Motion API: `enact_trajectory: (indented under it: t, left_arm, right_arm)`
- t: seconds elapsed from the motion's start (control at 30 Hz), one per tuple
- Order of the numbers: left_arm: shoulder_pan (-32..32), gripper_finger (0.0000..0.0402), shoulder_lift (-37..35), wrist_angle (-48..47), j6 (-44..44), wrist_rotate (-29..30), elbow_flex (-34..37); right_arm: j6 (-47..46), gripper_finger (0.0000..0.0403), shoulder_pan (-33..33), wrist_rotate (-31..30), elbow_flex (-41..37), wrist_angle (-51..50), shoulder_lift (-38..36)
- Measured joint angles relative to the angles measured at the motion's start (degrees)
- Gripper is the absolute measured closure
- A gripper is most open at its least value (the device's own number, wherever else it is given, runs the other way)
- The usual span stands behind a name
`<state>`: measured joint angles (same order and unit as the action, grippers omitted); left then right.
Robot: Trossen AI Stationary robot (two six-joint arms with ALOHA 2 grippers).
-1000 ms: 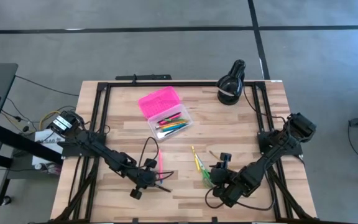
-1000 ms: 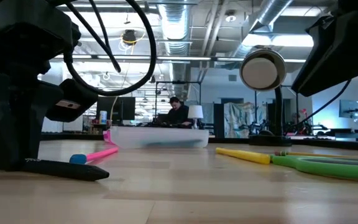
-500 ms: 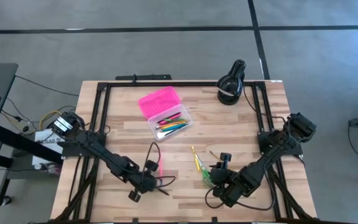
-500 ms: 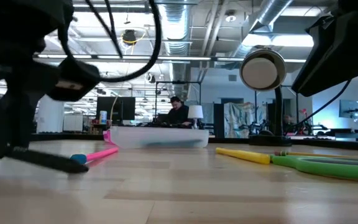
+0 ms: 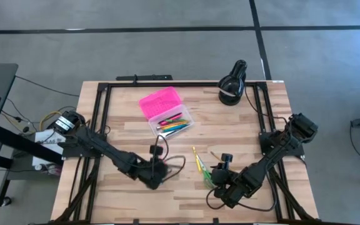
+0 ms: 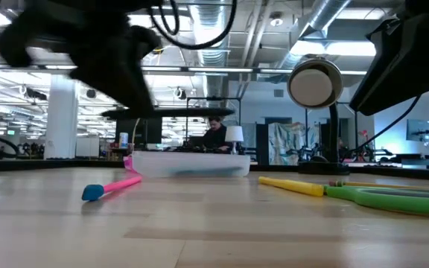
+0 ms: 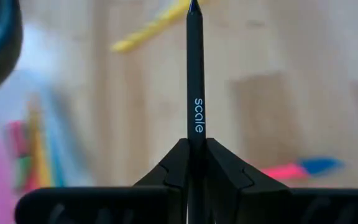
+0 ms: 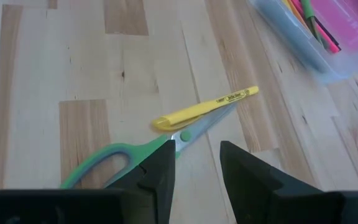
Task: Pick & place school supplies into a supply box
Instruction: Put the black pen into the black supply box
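My left gripper [image 5: 160, 174] [image 7: 191, 163] is above the table's near middle, shut on a black pen [image 7: 195, 93] marked "scale". A pink pen with a blue cap [image 6: 112, 187] [image 7: 294, 168] lies flat on the table below it. The supply box [image 5: 171, 124] [image 6: 192, 164] sits farther back with its pink lid [image 5: 160, 102] open and several pens inside. My right gripper [image 5: 212, 179] [image 8: 196, 155] is open and hovers by the green-handled scissors [image 8: 114, 163] [image 6: 393, 199]. A yellow highlighter [image 8: 205, 108] [image 6: 293, 184] lies across the scissors' blades. My left gripper pinches the black pen near its rear part [image 7: 195, 140] between its two shut fingers [image 7: 225, 171]. The pen runs across the fingers and juts out on both sides of them. It is lifted clear of the table.
A black round lamp [image 5: 232, 84] [image 6: 315, 85] stands at the far right corner. Black cables [image 5: 174, 165] loop from the left arm over the near middle. Bare wood lies between the box and the scissors. A person [image 6: 213, 135] sits in the room beyond the table.
My left gripper, which stood on the table at the black pen, has risen and swung toward the table's right and the box, taking the pen up clear of the wood. The pink pen has stayed where it was. My right arm has kept still.
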<state>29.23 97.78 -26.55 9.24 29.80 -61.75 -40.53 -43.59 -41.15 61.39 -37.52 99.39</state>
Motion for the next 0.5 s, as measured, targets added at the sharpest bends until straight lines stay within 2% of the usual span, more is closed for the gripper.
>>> enact_trajectory:
  t: [0.2, 0.5]
  left_arm:
    - [-7.8, 0.0373, -0.1, -1.3, -1.7, 6.3, -1.2]
    - [-23.3, 0.0371, -0.1, -2.6, -6.6, 5.1, -1.2]
  right_arm:
    - [0.0, 0.0282, 0.0, 0.0, 0.0, 0.1, 0.0]
    - [0.0, 0.0282, 0.0, 0.2, 0.0, 0.2, 0.0]
